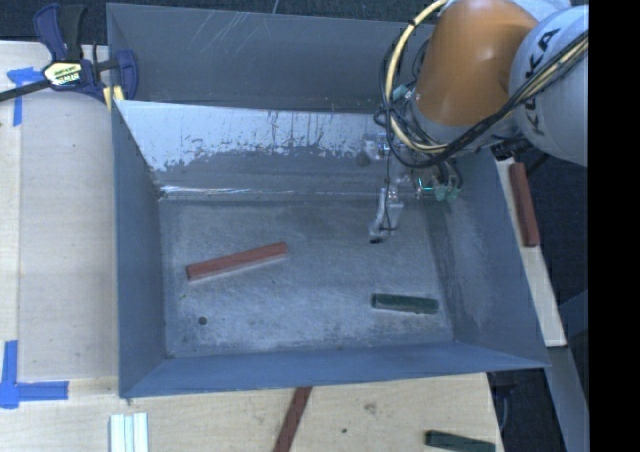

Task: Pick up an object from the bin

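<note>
- Grey metal bin held a reddish-brown bar at left and a dark green bar at right.
- Gripper hung apart from both bars, towards the back; open or closed could not be told.

Large black letters stand on the pale grey casing of the robot arm at upper right. They are partly cut off and look like pieces of the brand name KUKA. The only other writing that can be read is QUICK-GRIP, on the clamp at upper left.

Arm in frm right; hand hangs down, approx. vertical.
</note>
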`<move>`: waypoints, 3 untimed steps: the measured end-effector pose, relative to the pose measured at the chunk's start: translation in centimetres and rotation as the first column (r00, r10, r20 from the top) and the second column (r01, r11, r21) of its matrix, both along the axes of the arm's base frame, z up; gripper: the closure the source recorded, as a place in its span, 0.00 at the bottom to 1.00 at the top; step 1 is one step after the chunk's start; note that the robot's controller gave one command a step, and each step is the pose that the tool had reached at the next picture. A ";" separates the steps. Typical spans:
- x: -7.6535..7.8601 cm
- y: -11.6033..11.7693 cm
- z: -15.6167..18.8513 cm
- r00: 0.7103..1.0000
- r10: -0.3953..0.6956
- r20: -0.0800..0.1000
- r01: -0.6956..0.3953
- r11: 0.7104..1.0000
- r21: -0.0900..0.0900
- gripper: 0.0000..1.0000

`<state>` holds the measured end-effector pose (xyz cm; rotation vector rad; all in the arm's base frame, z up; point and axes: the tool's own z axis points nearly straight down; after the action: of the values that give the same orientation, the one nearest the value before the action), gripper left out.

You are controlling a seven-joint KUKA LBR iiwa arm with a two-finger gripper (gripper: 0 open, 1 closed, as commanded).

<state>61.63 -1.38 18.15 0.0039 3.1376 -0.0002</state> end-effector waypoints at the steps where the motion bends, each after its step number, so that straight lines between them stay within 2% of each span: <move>1: -0.1 5.9 -3.5 0.999 0.040 0.001 -0.040 0.999 -0.001 0.00; 2: 1.0 11.6 -6.8 1.000 0.010 0.002 -0.010 1.000 0.002 0.00; 3: 0.9 9.7 -9.4 0.980 0.200 -0.001 -0.200 0.980 0.000 0.00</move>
<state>62.49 8.28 8.77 -0.3117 3.1231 0.0010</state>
